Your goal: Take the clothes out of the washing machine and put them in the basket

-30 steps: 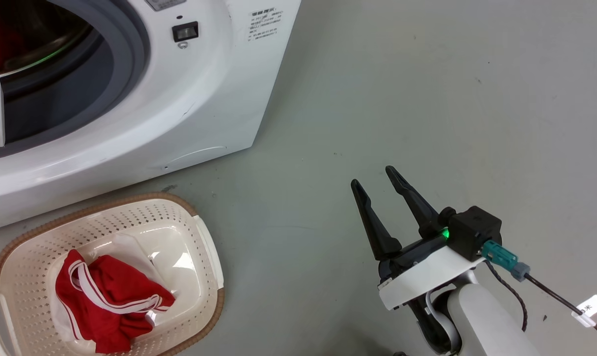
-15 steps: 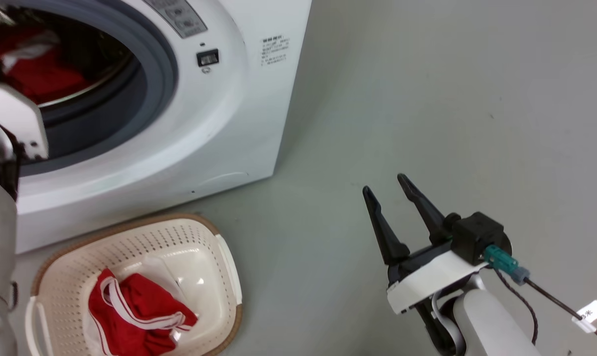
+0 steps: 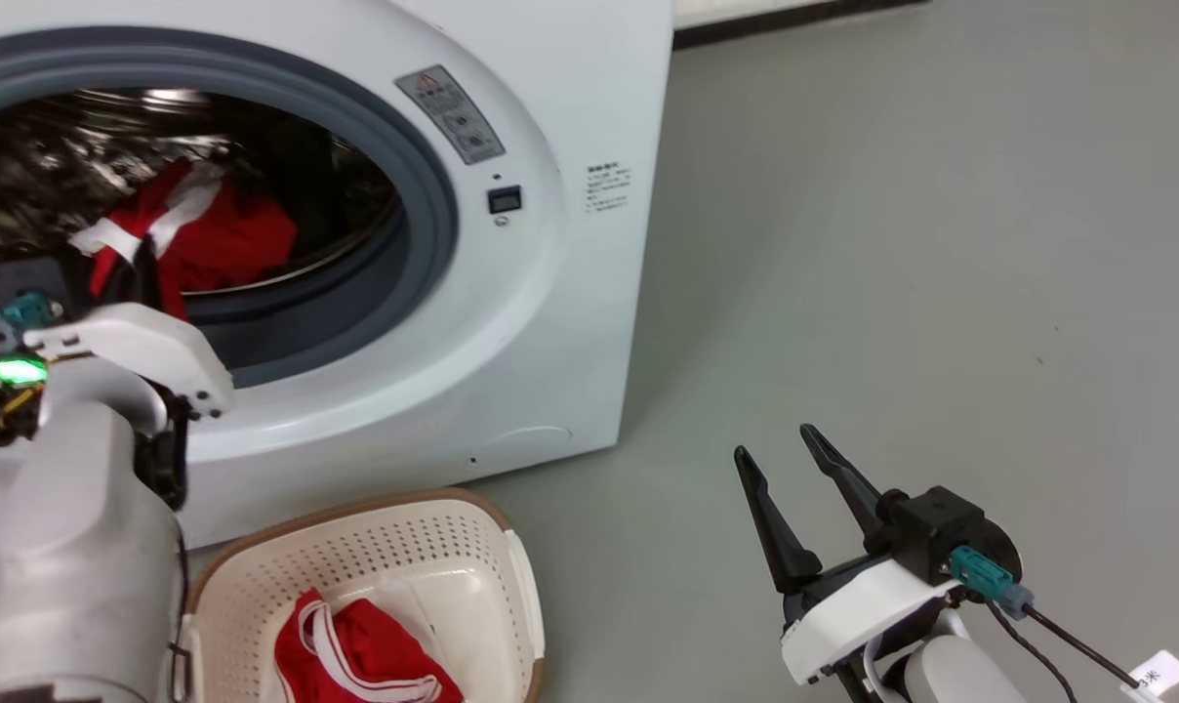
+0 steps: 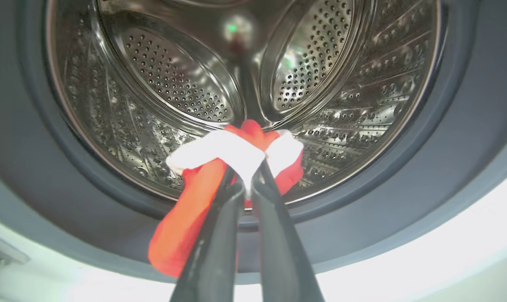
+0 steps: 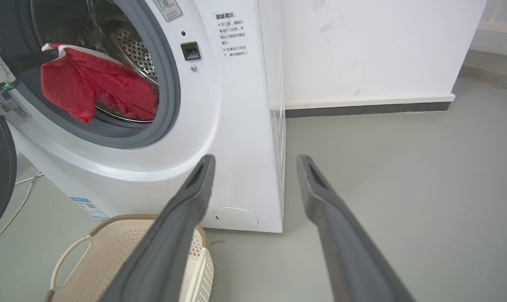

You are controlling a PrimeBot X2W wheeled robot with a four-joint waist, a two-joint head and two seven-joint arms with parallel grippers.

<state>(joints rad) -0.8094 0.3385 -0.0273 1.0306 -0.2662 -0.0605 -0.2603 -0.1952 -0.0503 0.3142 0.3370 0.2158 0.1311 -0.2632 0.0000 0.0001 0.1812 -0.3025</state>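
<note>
Two red garments noted. I find the first garment (image 3: 214, 234) at the mouth of the washing machine (image 3: 550, 322). It is clamped by its white band in the left gripper (image 4: 245, 178), whose fingers are drawn nearly together on the cloth. Its long axis runs downward from the pinch, and the red body hangs below the band, across the lower part of the grey ring.

The second garment (image 3: 365, 654) lies crumpled in the basket (image 3: 404, 557), white stripes uppermost. The basket stands on the floor (image 3: 892, 244) just near of the machine's front, and the head view's edge cuts off its near part.

The right gripper (image 3: 775, 444) is well to the right of the basket, over bare floor. Its two fingers are spread wide with nothing between them, tips pointing far.

Writing:
- A grey warning label (image 3: 450, 112) with a red triangle sits on the door surround, text too small to read.
- A sticker (image 5: 231, 35) on the right of the front panel carries Chinese print, headed 温馨提示.
- A blue-and-white label (image 5: 85, 207) sits low on the machine and is unreadable.
- A white tag (image 3: 1160, 674) on the right arm's cable bears a mark I cannot make out.
</note>
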